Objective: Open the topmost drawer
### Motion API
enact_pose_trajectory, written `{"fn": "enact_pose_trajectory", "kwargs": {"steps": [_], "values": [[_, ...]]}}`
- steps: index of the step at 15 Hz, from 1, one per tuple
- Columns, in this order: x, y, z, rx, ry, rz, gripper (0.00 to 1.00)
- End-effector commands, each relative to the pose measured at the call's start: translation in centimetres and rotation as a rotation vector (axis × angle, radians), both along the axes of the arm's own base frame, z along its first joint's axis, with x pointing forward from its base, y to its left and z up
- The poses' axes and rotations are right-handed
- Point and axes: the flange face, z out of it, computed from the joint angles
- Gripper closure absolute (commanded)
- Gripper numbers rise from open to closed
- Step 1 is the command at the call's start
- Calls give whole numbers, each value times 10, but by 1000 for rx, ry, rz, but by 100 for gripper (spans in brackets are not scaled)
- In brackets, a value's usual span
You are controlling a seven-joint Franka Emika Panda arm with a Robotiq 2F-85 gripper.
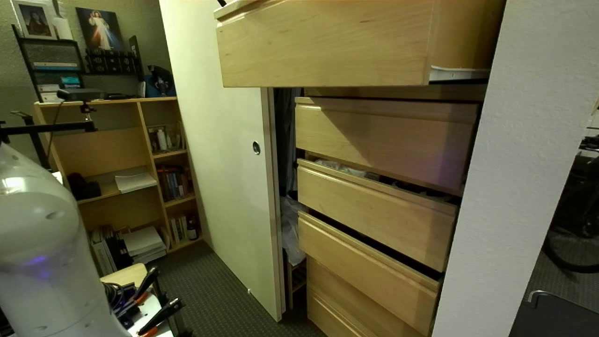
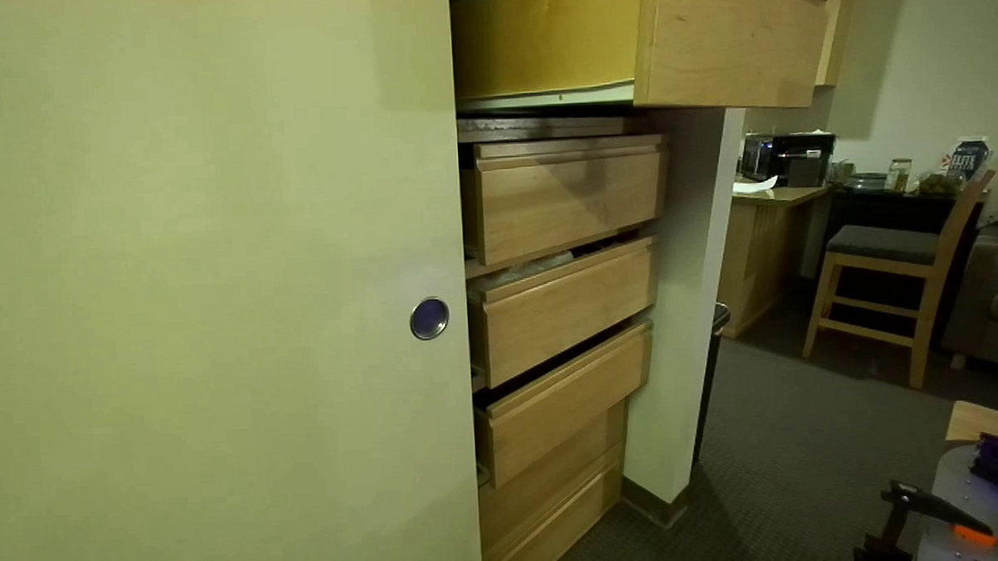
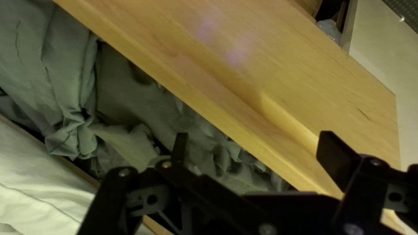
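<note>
Drawers point(image 2: 571, 199) galore over here, four sticking out by my count. The topmost drawer point(image 1: 323, 51) is right at the top of the stack, way further out than the three below it. Two more fronts point(image 2: 564, 473) show under those, pale wood as well. So yeah, the top one is open, with a heap of crumpled grey-green cloth point(image 3: 68, 65) inside. Something pale point(image 2: 536, 267) shows in the third one down.

One robot arm point(image 1: 42, 252), one gripper point(image 3: 253, 140): its two fingers point(image 3: 336, 160) are spread wide apart, empty, and from the wrist camera the top edge of the drawer front runs between them. Can't tell if either one is touching the wood.

Rest of the room: one cream door point(image 1: 220, 154) next to the stack with one round pull point(image 2: 430, 318) in it, one bookcase point(image 1: 103, 150) with two pictures point(image 1: 99, 29) above it, two black clamps point(image 1: 164, 313) near the arm, and over the other way one chair point(image 2: 884, 246) and one microwave point(image 2: 785, 158) on a counter point(image 2: 795, 194).
</note>
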Motion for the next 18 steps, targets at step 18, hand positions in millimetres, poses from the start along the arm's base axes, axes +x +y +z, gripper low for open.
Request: {"fn": "enact_pose_trajectory", "kwargs": {"steps": [18], "values": [[-36, -1, -29, 207, 220, -315, 0]]}}
